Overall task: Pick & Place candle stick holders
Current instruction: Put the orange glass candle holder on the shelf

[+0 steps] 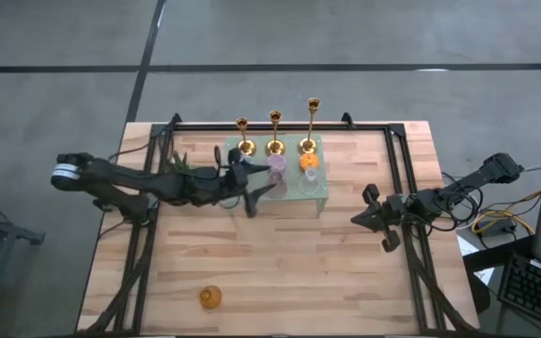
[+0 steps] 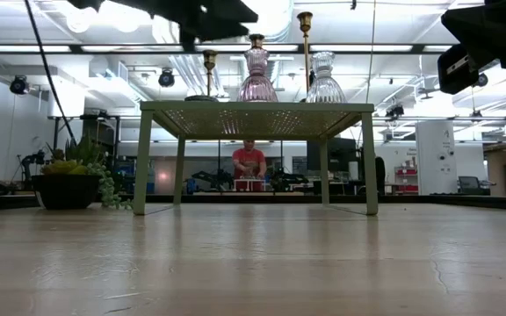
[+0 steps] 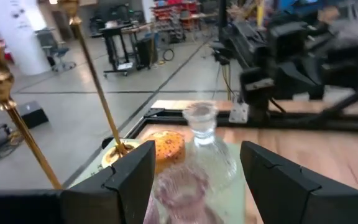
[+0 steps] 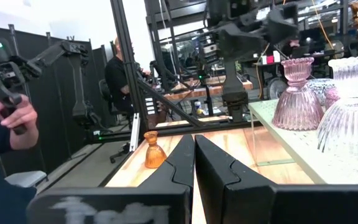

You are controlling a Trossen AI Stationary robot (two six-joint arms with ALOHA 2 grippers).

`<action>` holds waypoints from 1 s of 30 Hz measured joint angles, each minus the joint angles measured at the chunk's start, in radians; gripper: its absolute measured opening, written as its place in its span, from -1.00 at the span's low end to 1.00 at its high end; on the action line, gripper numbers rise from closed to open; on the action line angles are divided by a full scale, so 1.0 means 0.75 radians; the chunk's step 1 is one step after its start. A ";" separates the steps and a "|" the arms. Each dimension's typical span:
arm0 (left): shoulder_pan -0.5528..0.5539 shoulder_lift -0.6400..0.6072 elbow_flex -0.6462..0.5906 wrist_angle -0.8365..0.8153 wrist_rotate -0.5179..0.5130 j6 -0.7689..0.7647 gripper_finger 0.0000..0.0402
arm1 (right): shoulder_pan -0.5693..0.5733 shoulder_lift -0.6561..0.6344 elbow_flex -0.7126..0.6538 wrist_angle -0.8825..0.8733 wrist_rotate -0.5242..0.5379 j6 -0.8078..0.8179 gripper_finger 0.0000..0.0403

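Glass, brittle and slick: amber holder [image 1: 210, 298] alone at worktop [image 1: 280, 263] front, best pinched at its narrow neck; left pincer [image 3: 194, 171] apart near pink holder [image 1: 277, 165], right pincer [image 4: 194, 163] together.

The high view looks straight down on the whole desk [image 1: 280, 272] from well above. The low view sits at desk height, looking level across the wood into the room. The left wrist view looks closely past its own fingers [image 3: 132, 177] at the pink glass holder [image 3: 182, 190], which the low view [image 2: 257, 75] and right wrist view [image 4: 297, 93] share.
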 joint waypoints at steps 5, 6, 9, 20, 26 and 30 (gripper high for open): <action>-0.134 -0.176 0.000 -0.350 0.006 0.004 0.19 | 0.000 0.000 0.000 0.000 0.000 0.000 -0.96; -0.174 -0.212 0.000 -0.438 0.015 -0.017 0.19 | 0.000 0.000 0.000 0.000 0.000 -0.002 -0.96; -0.316 -0.314 0.000 -0.691 0.061 -0.109 0.19 | 0.000 0.000 0.000 0.000 0.000 -0.001 -0.96; -1.000 -0.451 -0.006 -1.316 -0.104 -0.713 0.19 | 0.000 0.000 0.000 0.000 0.000 -0.001 -0.96; -1.268 -0.380 -0.024 -1.438 -0.118 -1.088 0.19 | 0.000 0.000 0.000 0.000 0.000 0.000 -0.96; -1.356 -0.294 -0.073 -1.421 -0.129 -1.341 0.19 | 0.000 0.000 0.000 0.000 0.000 -0.001 -0.96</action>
